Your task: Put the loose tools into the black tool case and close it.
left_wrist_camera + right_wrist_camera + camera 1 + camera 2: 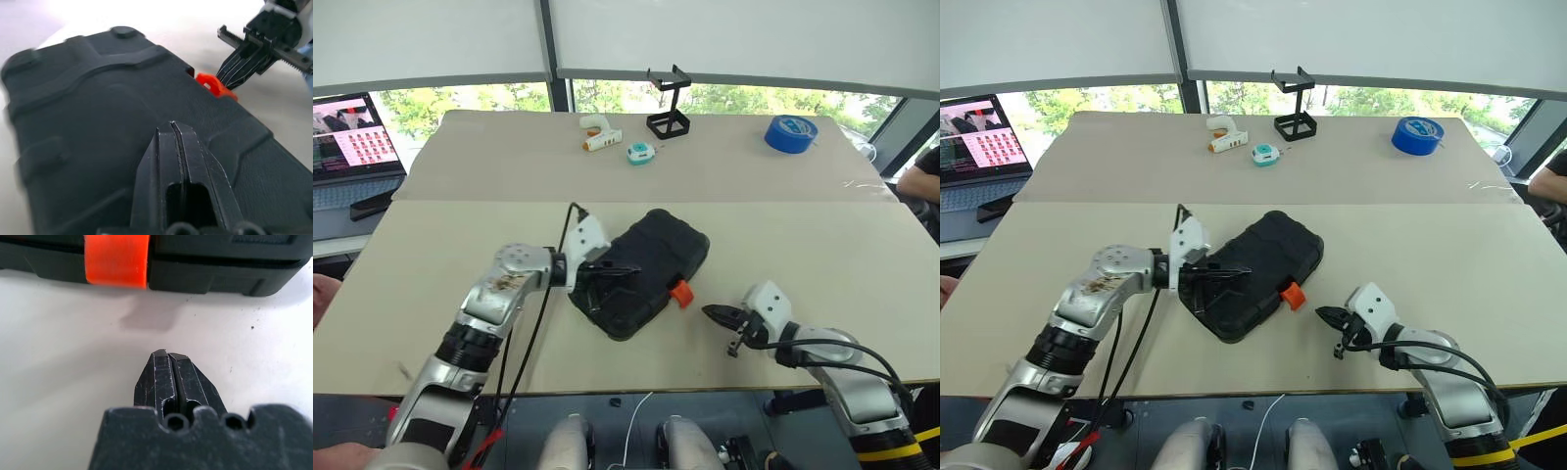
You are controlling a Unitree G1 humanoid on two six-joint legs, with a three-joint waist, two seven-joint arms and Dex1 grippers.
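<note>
The black tool case [651, 257] lies shut and slanted in the middle of the near table, its orange latch [680, 293] sticking out on the side toward my right arm. My left gripper [628, 269] is shut, its fingers lying over the case's textured lid [98, 122]. A short way to the right of the latch [116, 259], my right gripper [710, 312] hovers low over bare table, shut on nothing and pointing at the latch without touching it. The loose tools are out of view.
On the far table stand a white glue gun [599, 134], a teal tape measure [640, 152], a black wire-frame stand [668, 108] and a big blue tape roll [790, 133]. A laptop [352, 137] sits at the left. A person's arm [922, 181] shows at the right edge.
</note>
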